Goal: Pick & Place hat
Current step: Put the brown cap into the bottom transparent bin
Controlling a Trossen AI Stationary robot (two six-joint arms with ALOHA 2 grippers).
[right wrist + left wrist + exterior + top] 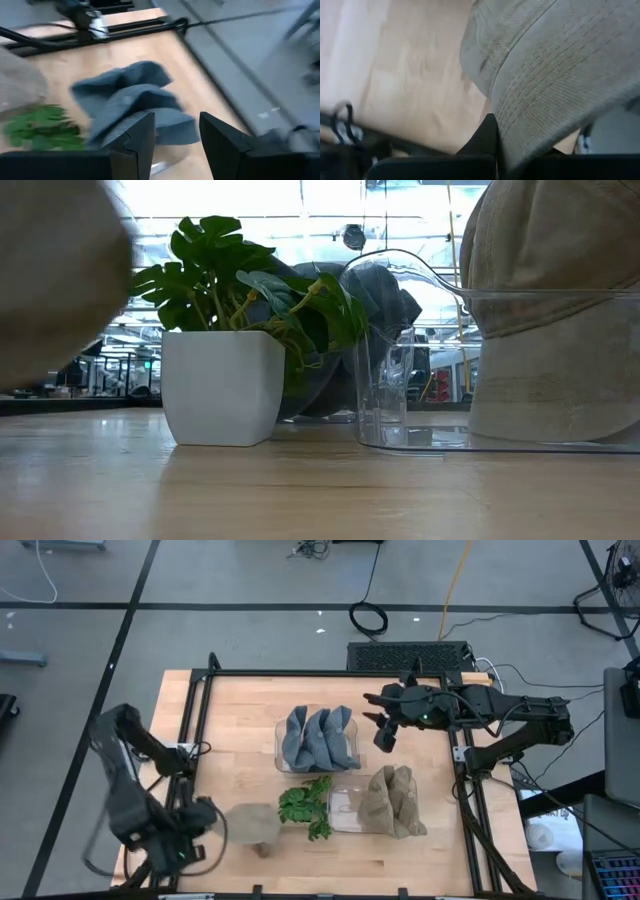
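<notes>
My left claw (205, 823) is largely hidden from above; its fingers pinch the tan woven hat (252, 824), held at the wooden bench's (240, 720) near-left; my right claw (384, 732) hangs spread beside the blue hats (318, 737) in their clear bin.
</notes>
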